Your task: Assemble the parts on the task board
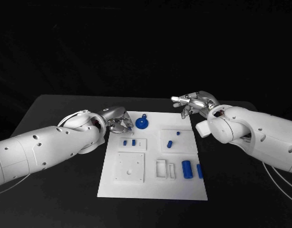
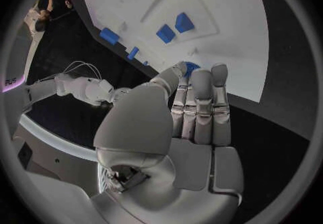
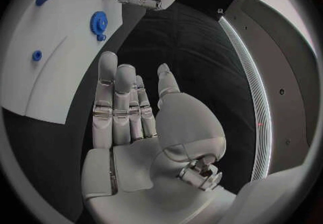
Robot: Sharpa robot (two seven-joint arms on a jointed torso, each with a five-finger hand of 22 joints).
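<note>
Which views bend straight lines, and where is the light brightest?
Both wrist views bend the board's straight edges into curves, fisheye-style; the head view keeps them straight. The white board is brightest in the head view, a lit strip in the wrist views, the table and background nearly black; the hands show small glints.

One white task board (image 1: pixel 153 185) lies on one black table (image 1: pixel 57 107). Seven blue parts are countable on it, including one round gear-like part (image 1: pixel 142 123). Two silver hands show.
</note>
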